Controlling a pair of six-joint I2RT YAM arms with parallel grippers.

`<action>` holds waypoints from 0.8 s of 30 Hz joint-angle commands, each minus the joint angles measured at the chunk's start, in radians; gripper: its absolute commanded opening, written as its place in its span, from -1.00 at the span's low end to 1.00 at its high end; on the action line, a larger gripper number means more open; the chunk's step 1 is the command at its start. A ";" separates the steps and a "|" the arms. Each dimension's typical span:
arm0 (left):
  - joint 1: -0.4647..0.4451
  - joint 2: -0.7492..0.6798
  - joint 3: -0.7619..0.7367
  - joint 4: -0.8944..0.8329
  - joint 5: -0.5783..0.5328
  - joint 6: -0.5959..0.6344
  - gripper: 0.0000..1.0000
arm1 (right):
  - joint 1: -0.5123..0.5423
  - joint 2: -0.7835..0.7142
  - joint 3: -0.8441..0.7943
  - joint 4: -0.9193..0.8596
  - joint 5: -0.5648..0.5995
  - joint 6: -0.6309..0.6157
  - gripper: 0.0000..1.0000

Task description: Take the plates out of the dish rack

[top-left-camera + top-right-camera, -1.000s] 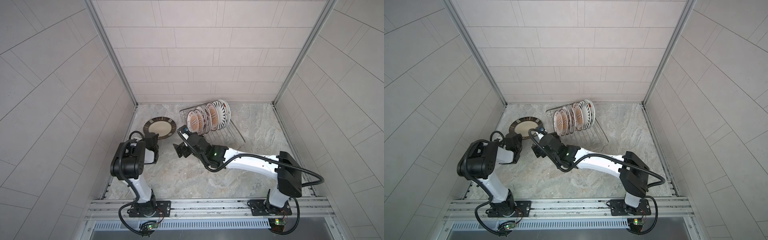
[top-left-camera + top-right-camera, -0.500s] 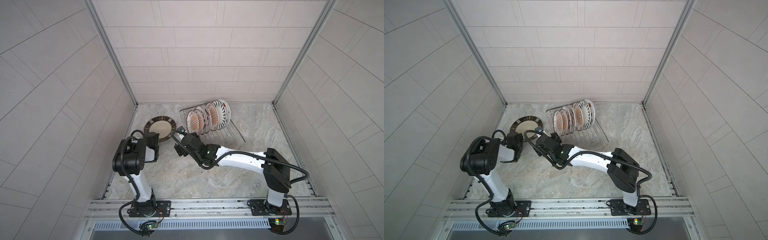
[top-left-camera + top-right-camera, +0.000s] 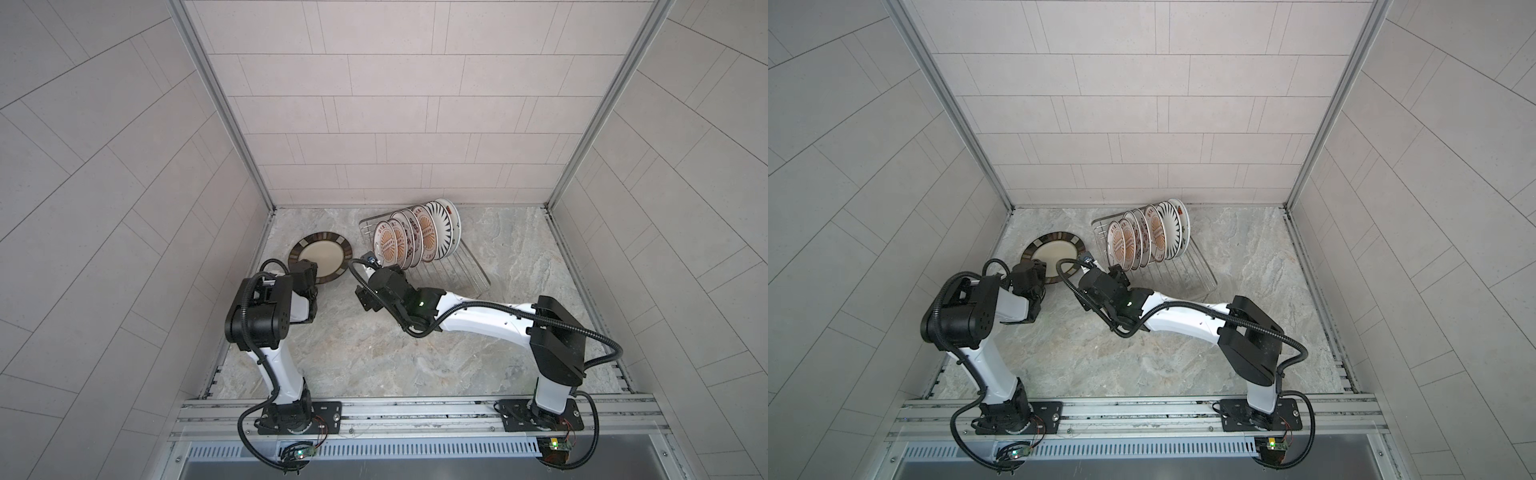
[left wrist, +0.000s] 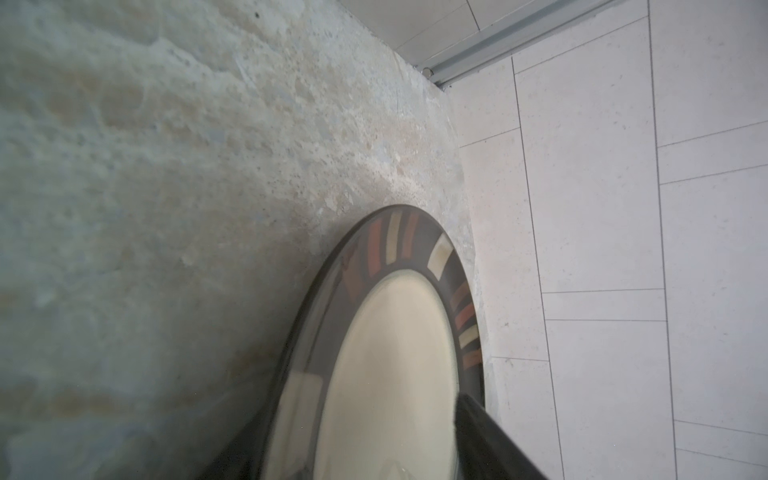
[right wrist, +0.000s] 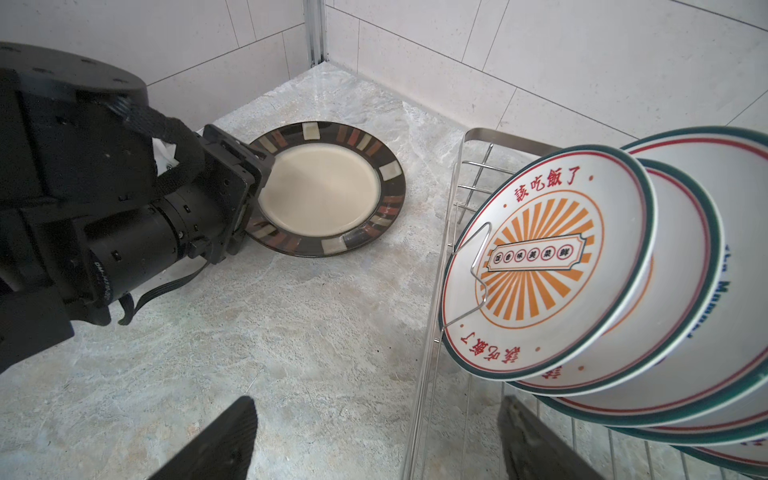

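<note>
left gripper (image 4: pixel 357 419): my jaws have just parted around the rim of the brown-rimmed plate (image 5: pixel 320 191), now flat on the table (image 5: pixel 291 332) at my fingertips | right gripper (image 5: pixel 374 401): wide open, empty, moved up to the dish rack (image 5: pixel 432 332) | front sunburst plate (image 5: pixel 540 266) leans just ahead | 1 plate out, the rest racked; I judge that one next.

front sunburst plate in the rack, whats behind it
Behind the front plate, more plates lean in a row in the rack, among them another sunburst plate, a striped plate and a white plate last. Each covers most of the next one's face.
</note>
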 commanded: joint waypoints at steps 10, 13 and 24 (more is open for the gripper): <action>0.018 -0.255 -0.131 -0.101 -0.072 -0.015 1.00 | 0.002 -0.188 -0.104 0.028 0.005 0.009 0.84; 0.018 -0.356 -0.169 -0.171 -0.091 -0.018 1.00 | 0.002 -0.249 -0.151 0.034 0.008 -0.002 0.84; -0.001 -0.697 -0.245 -0.354 0.008 0.022 1.00 | 0.000 -0.551 -0.357 0.054 0.114 -0.036 0.85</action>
